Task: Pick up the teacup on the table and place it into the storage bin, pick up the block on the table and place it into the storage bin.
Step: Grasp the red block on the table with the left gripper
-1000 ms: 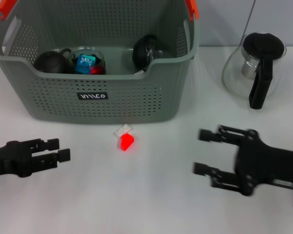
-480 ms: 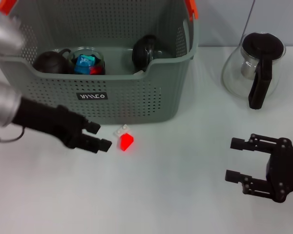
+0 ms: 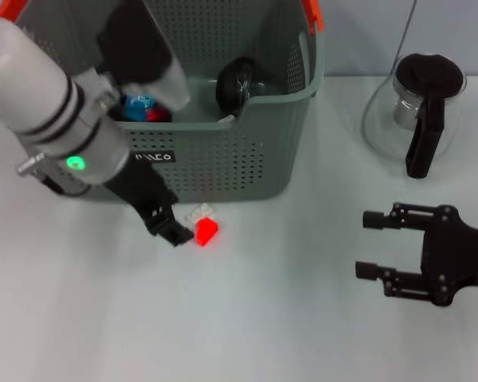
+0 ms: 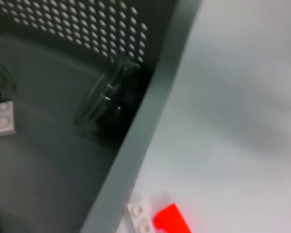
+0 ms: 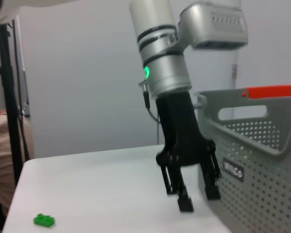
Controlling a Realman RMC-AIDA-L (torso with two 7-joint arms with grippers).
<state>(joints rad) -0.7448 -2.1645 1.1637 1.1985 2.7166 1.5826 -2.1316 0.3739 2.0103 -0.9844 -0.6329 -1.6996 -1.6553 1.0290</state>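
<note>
Left tool [image 3: 175, 224]: hanging open and empty beside red block [image 3: 206, 231]. Right tool [image 3: 374, 245]: sitting open, empty, over bench [image 3: 287, 318].

Even, bright overhead light washes my white table [image 3: 263, 318]; soft shadows pool just under the storage bin [image 3: 223, 171]; my left wrist view is smeared with blur; the red block [image 3: 206, 231] glows oversaturated.

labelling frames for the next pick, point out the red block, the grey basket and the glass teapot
small red plastic block [image 3: 207, 231], head view, on its top face
large grey perforated plastic basket [image 3: 223, 163], head view, on its front wall
clear glass teapot with black lid and handle [image 3: 382, 121], head view, on its glass body
</note>
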